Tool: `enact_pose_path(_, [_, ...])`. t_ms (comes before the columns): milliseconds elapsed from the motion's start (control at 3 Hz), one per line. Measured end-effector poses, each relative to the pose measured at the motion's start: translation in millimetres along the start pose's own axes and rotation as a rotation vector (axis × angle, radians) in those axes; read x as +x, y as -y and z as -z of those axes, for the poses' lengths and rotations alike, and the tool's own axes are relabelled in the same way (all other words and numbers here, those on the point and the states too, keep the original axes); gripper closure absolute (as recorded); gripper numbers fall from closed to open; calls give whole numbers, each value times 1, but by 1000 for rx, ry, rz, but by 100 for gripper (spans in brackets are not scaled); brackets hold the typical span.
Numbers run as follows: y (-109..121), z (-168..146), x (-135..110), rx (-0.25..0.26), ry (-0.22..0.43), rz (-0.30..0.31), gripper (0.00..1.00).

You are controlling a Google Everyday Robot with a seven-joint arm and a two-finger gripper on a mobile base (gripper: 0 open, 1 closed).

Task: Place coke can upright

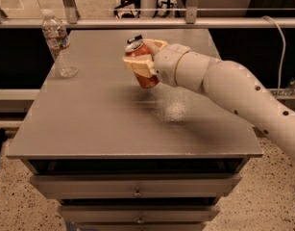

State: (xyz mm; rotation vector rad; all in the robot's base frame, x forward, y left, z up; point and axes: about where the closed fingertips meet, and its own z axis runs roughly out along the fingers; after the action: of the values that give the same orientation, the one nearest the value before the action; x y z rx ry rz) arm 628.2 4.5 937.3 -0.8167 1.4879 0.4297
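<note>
The red-orange coke can (pixel 146 77) with a silver top is held in my gripper (pixel 143 57), tilted slightly left of upright, above the middle-back of the grey table (pixel 89 124). The cream-coloured fingers (pixel 137 64) are shut around the can's upper half. The can's bottom hangs a little above the table surface, with its shadow beneath it. My white arm (pixel 233 88) reaches in from the right.
A clear plastic water bottle (pixel 58 44) stands upright at the table's back left corner. The table tops a drawer cabinet (pixel 137 194). A metal rail (pixel 137 23) runs behind the table. A cable (pixel 280 47) hangs at the right.
</note>
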Motion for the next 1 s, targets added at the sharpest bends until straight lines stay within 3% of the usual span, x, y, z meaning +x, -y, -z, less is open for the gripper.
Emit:
enact_pose_path(333, [-6,7,0,-26,5,-19,100])
enact_pose_path(1000, [-6,22,16,-26,9,-157,97])
